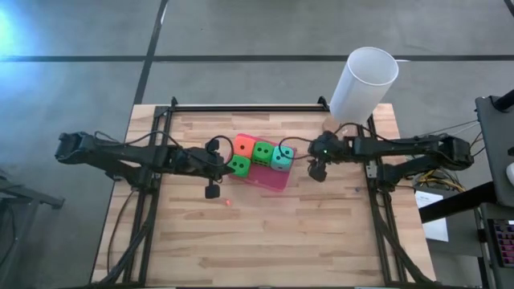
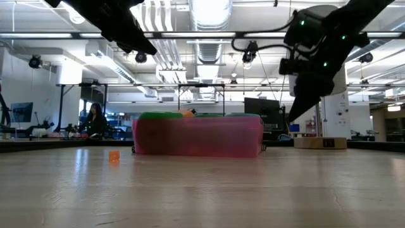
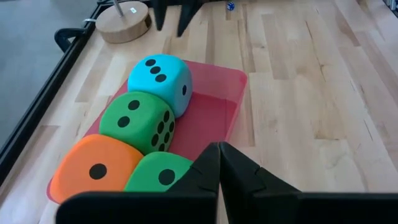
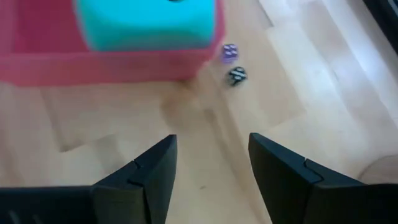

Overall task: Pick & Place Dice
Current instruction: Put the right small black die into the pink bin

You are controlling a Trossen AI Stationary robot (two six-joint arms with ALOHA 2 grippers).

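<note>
A wooden table (image 1: 265, 233) stands on grey floor, a hall with ceiling lights behind. All four dice (image 1: 259, 154) sit in the pink tray (image 1: 269, 178). The left gripper (image 3: 219, 163) is closed beside them; the right gripper (image 4: 211, 165) gapes empty. Two tiny objects (image 4: 233, 65), perhaps dice, blur nearby.

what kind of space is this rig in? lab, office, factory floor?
Probably a robotics lab or open workshop: exposed ceiling ducts and strip lights, rows of monitors and benches behind the wooden table, a person seated at one.
</note>
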